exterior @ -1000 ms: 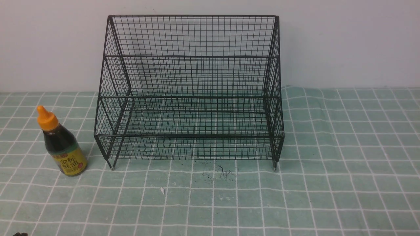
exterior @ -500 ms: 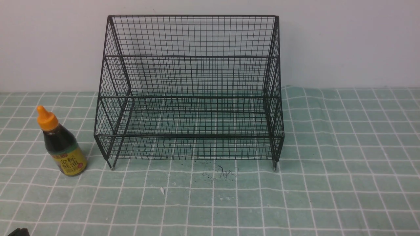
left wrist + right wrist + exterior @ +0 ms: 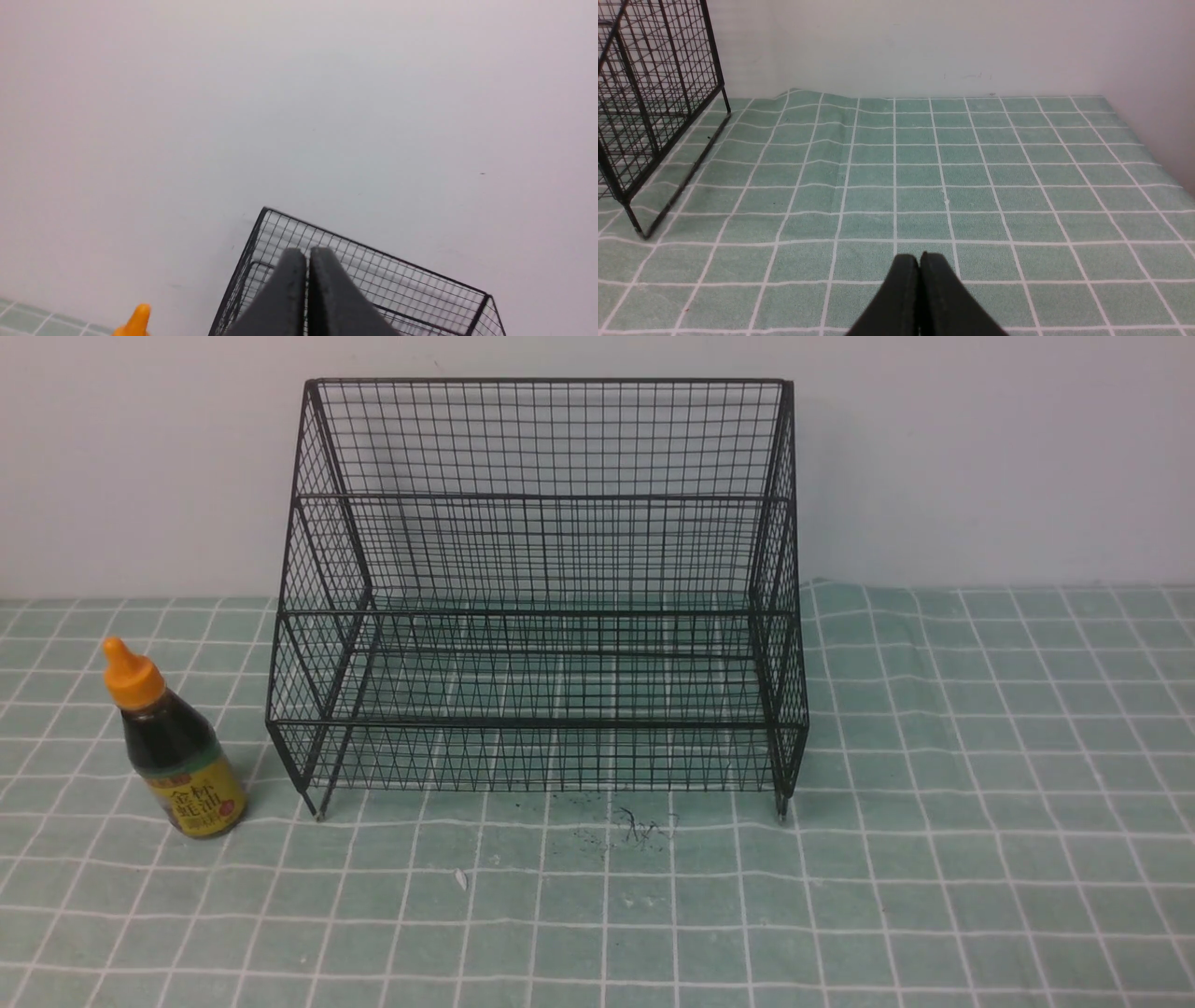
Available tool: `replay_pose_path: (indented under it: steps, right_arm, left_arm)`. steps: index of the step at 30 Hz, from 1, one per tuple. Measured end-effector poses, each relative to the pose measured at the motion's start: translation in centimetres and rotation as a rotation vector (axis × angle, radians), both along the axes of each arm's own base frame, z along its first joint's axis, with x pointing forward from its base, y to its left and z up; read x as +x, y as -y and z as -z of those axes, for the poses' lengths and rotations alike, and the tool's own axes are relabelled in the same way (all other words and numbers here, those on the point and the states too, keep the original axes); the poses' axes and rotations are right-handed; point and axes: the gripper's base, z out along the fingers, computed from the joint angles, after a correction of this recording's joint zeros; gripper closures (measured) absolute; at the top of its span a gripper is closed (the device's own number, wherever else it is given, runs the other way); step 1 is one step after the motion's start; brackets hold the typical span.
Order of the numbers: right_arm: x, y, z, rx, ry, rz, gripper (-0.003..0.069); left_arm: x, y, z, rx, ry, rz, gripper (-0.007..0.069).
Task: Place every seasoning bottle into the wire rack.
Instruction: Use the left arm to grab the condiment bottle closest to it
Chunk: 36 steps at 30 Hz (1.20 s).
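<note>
A: Biggest first?
B: Checked cloth (image 3: 934,849), then rack (image 3: 551,497) mid-cloth, back to wall
A: And bottle (image 3: 177,756)?
B: Upright on cloth, just left of rack, apart from it
A: Grippers?
B: Both pinched closed, nothing held: left gripper (image 3: 308,254) facing wall over rack top, right gripper (image 3: 920,257) low over cloth right of rack

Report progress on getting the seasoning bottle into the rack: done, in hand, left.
Done: nothing; the wire rack holds no bottle. In hand: nothing; the left gripper and right gripper are both shut and empty. The seasoning bottle stands upright on the checked cloth, outside the rack to its left. Left: grasp the bottle, lift it, set it on a tier.
</note>
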Motion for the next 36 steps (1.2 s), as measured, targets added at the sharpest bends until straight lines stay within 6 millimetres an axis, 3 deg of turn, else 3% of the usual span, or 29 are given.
replay_pose_path:
  steps: [2, 5, 9, 12, 14, 15, 17, 24, 31, 34, 36]
  right_arm:
    - [0.0, 0.0, 0.0, 0.0, 0.0, 0.0, 0.0673]
    - [0.0, 0.0, 0.0, 0.0, 0.0, 0.0, 0.0673]
    - [0.0, 0.0, 0.0, 0.0, 0.0, 0.0, 0.0673]
    - [0.0, 0.0, 0.0, 0.0, 0.0, 0.0, 0.0673]
    - [0.0, 0.0, 0.0, 0.0, 0.0, 0.0, 0.0673]
    - [0.0, 0.0, 0.0, 0.0, 0.0, 0.0, 0.0673]
    - [0.0, 0.0, 0.0, 0.0, 0.0, 0.0, 0.0673]
    - [0.0, 0.0, 0.0, 0.0, 0.0, 0.0, 0.0673]
    - [0.0, 0.0, 0.0, 0.0, 0.0, 0.0, 0.0673]
    - [0.0, 0.0, 0.0, 0.0, 0.0, 0.0, 0.0673]
    - [0.0, 0.0, 0.0, 0.0, 0.0, 0.0, 0.0673]
  left_arm:
    - [0.3, 0.3, -2.1, 0.049, -0.145, 0.028, 0.0631]
    - [2.1, 0.9, -3.9, 0.111, -0.499, 0.085, 0.0631]
    - [5.9, 1.5, -5.1, 0.222, -0.989, 0.176, 0.0631]
    - [9.5, 1.8, -6.3, 0.313, -1.162, 0.223, 0.0631]
    - [10.7, 1.8, -6.8, 0.34, -1.184, 0.226, 0.0631]
    - [12.5, 1.6, -7.6, 0.384, -1.205, 0.218, 0.0629]
    - [14.2, 1.3, -8.4, 0.411, -1.233, 0.198, 0.0626]
    - [20.8, -1.4, -10.6, 0.423, -1.261, 0.129, 0.0617]
    - [24.8, -2.5, -7.9, 0.546, -1.336, 0.219, 0.0567]
    - [25.5, -2.6, -7.1, 0.58, -1.354, 0.247, 0.0498]
    - [26.4, -2.7, -6.1, 0.597, -1.37, 0.258, 0.0377]
